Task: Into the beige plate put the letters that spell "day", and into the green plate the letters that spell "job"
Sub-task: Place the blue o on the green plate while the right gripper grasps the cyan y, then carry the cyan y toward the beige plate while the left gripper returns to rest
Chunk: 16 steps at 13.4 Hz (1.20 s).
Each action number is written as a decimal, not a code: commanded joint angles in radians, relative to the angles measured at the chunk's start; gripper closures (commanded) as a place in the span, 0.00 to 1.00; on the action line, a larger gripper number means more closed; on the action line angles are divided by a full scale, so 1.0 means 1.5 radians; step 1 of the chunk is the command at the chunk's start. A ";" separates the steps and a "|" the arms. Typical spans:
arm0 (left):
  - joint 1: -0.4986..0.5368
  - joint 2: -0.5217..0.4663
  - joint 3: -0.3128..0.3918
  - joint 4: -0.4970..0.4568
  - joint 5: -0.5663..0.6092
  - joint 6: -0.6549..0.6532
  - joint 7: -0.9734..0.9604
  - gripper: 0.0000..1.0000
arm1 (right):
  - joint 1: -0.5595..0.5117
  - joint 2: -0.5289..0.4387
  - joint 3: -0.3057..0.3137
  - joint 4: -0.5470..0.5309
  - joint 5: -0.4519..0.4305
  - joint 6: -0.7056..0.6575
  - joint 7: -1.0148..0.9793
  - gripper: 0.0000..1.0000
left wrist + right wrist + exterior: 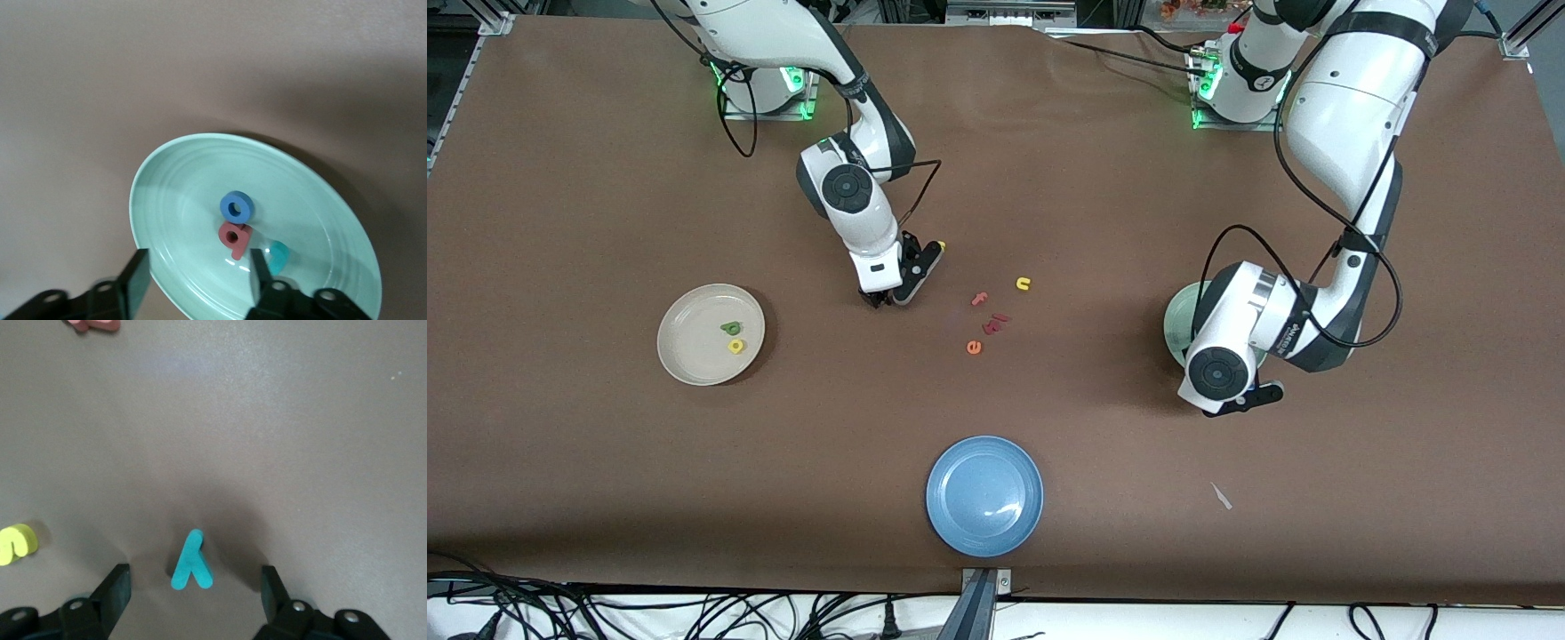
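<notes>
The green plate (167,200) holds the blue o (236,206), the salmon b (234,240) and the teal j (278,257). My left gripper (198,280) hangs open over this plate (1178,324) with nothing between its fingers. The beige plate (685,356) holds the dark green d (731,328) and the yellow a (735,346). The teal y (192,561) lies flat on the table. My right gripper (193,590) stands open low over it, a finger on each side, apart from it. In the front view that gripper (889,298) hides the y.
A blue plate (984,495) sits nearest the front camera. A reddish f (980,300), a yellow n (1023,284), dark red letters (996,322) and an orange e (974,348) lie mid-table. A yellow letter (17,543) lies beside the right gripper. A white scrap (1221,496) lies toward the left arm's end.
</notes>
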State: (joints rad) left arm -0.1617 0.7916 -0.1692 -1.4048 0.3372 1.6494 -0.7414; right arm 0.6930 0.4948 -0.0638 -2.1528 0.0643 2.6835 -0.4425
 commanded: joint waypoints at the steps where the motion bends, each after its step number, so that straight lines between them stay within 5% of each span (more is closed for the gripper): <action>1: 0.015 -0.042 -0.009 -0.003 -0.034 -0.012 0.013 0.00 | 0.007 0.002 -0.005 -0.003 -0.011 0.012 0.009 0.17; 3: 0.020 -0.068 -0.006 0.000 -0.038 -0.021 0.013 0.00 | 0.007 0.002 -0.006 -0.002 -0.011 0.012 0.009 0.23; 5: 0.043 -0.102 -0.009 0.004 -0.038 -0.041 0.017 0.00 | 0.007 0.002 -0.006 -0.002 -0.010 0.012 0.009 0.43; 8: 0.053 -0.173 -0.009 0.004 -0.042 -0.072 0.129 0.00 | 0.007 0.002 -0.008 -0.002 -0.010 0.012 0.010 0.55; 11: 0.084 -0.243 -0.007 0.004 -0.153 -0.087 0.269 0.00 | 0.007 0.002 -0.008 -0.002 -0.010 0.012 0.025 0.77; 16: 0.093 -0.359 -0.009 0.006 -0.166 -0.104 0.380 0.00 | 0.009 0.001 -0.009 -0.001 -0.010 0.010 0.052 0.91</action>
State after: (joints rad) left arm -0.0329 0.3328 -0.1749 -1.3729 0.1116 1.5083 -0.2115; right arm 0.6952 0.4864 -0.0708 -2.1486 0.0640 2.6886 -0.3913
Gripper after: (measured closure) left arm 0.000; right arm 0.749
